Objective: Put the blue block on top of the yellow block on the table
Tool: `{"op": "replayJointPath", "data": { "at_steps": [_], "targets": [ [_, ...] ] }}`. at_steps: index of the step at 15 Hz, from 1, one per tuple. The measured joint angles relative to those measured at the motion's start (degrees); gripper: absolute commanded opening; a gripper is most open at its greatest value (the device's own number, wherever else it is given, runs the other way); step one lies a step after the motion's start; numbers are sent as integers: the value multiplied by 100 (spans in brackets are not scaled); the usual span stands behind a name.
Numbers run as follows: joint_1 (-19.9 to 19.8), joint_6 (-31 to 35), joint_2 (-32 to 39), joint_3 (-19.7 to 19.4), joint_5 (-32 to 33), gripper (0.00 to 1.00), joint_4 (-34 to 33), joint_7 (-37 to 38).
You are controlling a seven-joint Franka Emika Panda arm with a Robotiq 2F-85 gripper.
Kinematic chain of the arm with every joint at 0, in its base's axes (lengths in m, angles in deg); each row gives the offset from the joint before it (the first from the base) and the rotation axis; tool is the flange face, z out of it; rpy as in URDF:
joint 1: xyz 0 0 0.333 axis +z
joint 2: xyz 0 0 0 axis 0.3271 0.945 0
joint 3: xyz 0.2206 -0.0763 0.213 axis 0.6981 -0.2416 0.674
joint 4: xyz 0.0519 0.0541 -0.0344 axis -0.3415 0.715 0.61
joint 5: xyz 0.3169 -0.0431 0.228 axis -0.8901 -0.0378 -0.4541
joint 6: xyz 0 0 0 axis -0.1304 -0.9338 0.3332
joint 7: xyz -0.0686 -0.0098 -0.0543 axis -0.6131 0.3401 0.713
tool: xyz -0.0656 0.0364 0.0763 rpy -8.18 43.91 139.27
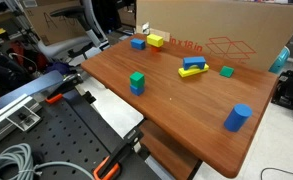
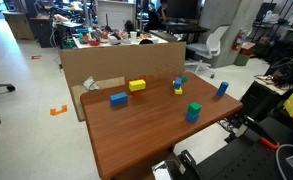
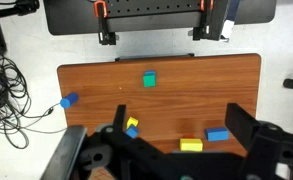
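The blue block (image 1: 138, 43) (image 2: 118, 99) (image 3: 218, 134) lies flat on the table (image 1: 186, 110) (image 2: 136, 140) (image 3: 206, 80), close beside a short yellow block (image 1: 155, 41) (image 2: 137, 86) (image 3: 191, 145) and apart from it. A second blue block (image 1: 195, 63) rests on a long yellow bar (image 1: 193, 73) (image 2: 178, 88) (image 3: 133, 122). My gripper (image 3: 175, 105) is open and empty, high above the table. It does not show in the exterior views.
A green cube on a blue cube (image 1: 137, 82) (image 2: 193, 110) (image 3: 149, 79) stands mid-table. A blue cylinder (image 1: 237, 117) (image 2: 222, 89) (image 3: 68, 100) stands near an edge. There is a small green block (image 1: 227, 71). A cardboard box (image 1: 216, 35) (image 2: 96, 65) walls one side.
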Motion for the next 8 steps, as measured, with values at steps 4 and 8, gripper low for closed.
{"op": "replayJointPath", "data": {
  "at_steps": [4, 8],
  "targets": [
    [0, 2, 0, 0, 0, 100, -1, 0],
    [0, 2, 0, 0, 0, 100, -1, 0]
  ]
}}
